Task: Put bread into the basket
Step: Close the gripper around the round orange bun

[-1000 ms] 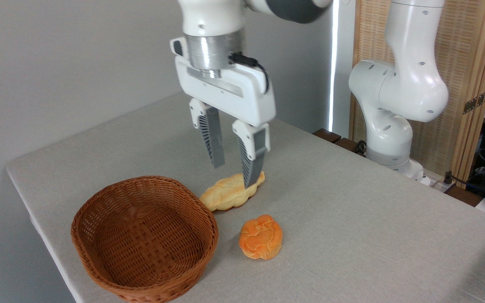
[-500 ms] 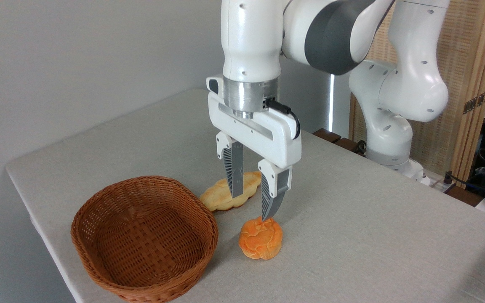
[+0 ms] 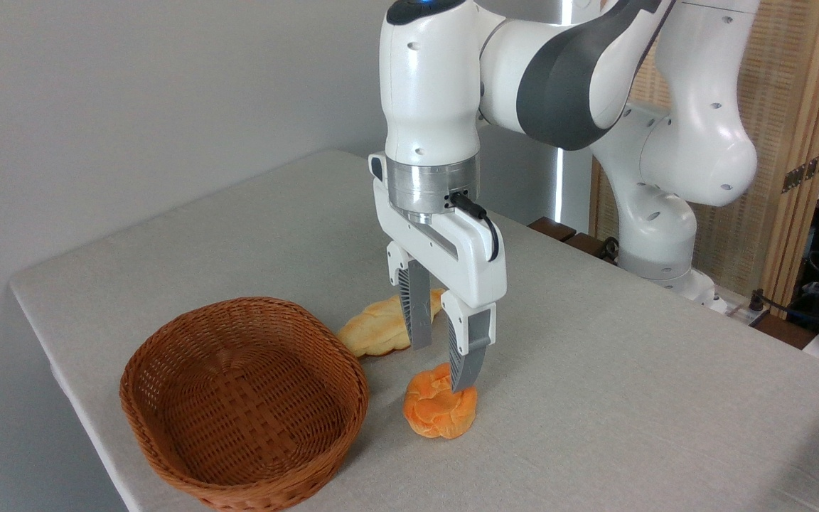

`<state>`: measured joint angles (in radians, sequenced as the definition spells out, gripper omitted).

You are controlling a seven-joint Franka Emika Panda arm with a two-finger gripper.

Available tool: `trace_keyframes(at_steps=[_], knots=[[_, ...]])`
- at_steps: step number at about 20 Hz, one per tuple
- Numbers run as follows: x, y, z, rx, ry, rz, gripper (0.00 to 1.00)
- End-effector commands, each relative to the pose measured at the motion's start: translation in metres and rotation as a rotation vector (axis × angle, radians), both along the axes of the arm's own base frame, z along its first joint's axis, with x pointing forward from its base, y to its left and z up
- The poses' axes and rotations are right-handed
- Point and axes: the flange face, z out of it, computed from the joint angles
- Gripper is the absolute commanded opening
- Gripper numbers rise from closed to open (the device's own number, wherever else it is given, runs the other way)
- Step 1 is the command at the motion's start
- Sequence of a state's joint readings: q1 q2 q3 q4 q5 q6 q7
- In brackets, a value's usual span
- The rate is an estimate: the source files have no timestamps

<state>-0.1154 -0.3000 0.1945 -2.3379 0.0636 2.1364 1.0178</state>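
I am at the reach-and-align step, before any grasp: my gripper [image 3: 441, 366] hangs over the orange knotted bun [image 3: 440, 410] with its jaws fully open and nothing between them. The near finger's tip overlaps the bun's top right in this view, and I cannot tell whether it is touching or just above; the far finger [image 3: 418, 313] sits higher in the picture, in front of the pale braided loaf [image 3: 379, 328], so it looks to be beyond the bun's far edge. The bun lies on the grey table [image 3: 630, 370], just beside the right rim of the wicker basket [image 3: 239, 405] but apart from it, and the basket holds nothing. As I judge it, the next move needs the gripper centred so that the bun lies between both fingers, then lowered until the tips reach down its sides, then closed gently, since the bun looks soft. I would mind the far finger so it does not catch the braided loaf close behind
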Motion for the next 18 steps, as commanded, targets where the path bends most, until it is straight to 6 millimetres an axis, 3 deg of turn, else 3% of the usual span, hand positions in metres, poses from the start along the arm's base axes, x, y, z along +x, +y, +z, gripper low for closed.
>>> trace_keyframes(at_steps=[1, 18], knots=[[-0.008, 0.01, -0.01, 0.009, -0.013, -0.056, 1.0], [-0.008, 0.007, -0.033, 0.025, -0.057, -0.202, 1.0]])
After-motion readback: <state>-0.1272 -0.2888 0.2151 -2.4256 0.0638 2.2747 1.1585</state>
